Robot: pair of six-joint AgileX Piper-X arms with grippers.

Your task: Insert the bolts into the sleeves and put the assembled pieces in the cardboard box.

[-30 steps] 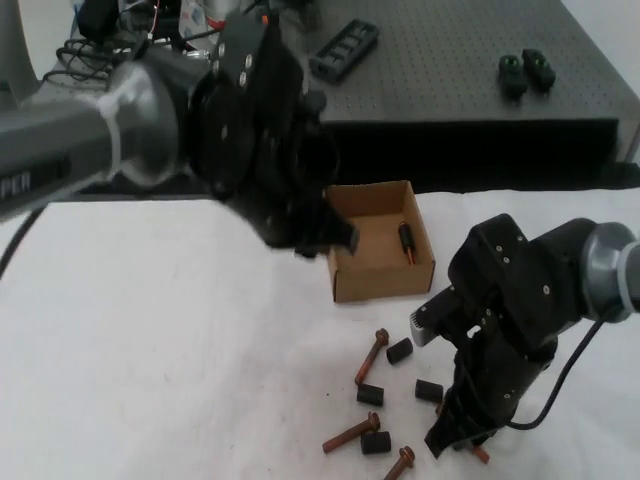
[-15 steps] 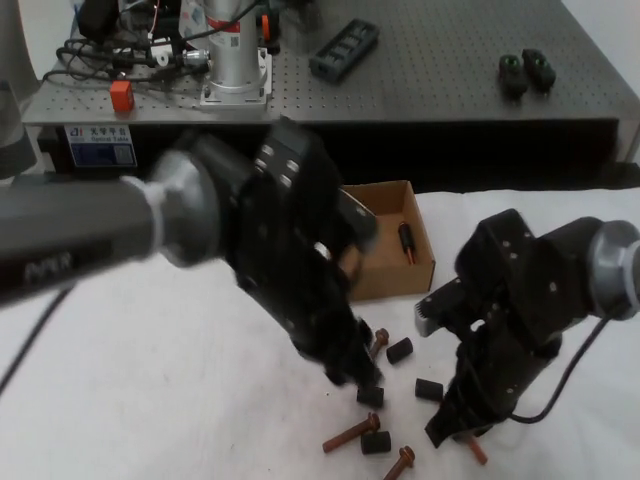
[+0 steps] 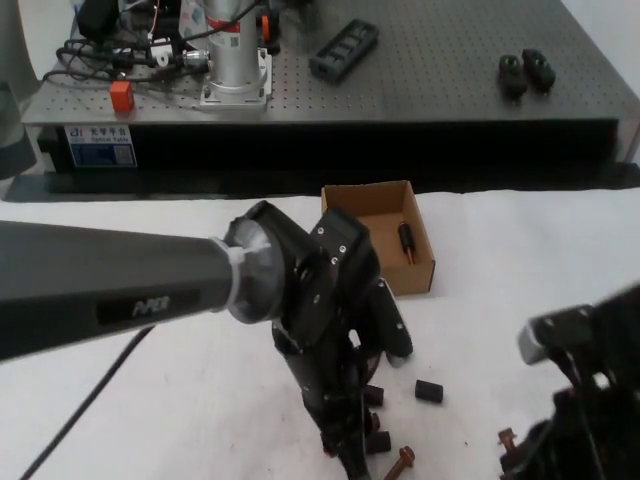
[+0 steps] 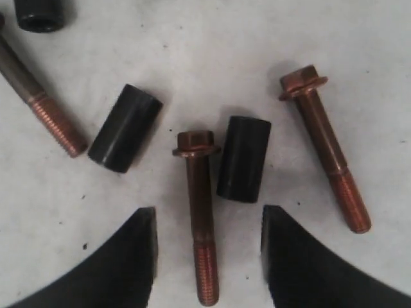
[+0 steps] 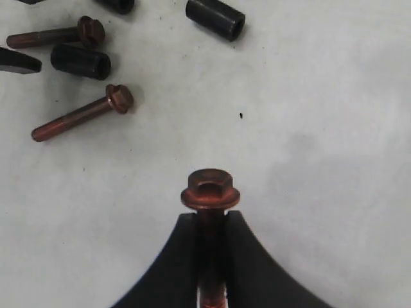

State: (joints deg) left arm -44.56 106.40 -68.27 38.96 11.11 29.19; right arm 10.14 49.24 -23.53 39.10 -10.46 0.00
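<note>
- Bolts look light, stiff and coppery; the threaded shank seems the surest place to pinch, since the flanged head would likely slip.
- The right gripper (image 5: 210,221) is clamped on one bolt (image 5: 210,189) by its shank, with the head standing clear of the tips.
- The left gripper (image 4: 209,221) is spread wide over the loose pile, a second bolt (image 4: 200,205) lying between its fingers and a sleeve (image 4: 244,159) just beside it.
- Sleeves are short, smooth and black and will probably roll; grip one across the barrel.
- The cardboard box (image 3: 412,280) sits at twelve o'clock from the pile, open-topped, with one assembled piece (image 3: 406,240) toward its three o'clock wall.
</note>
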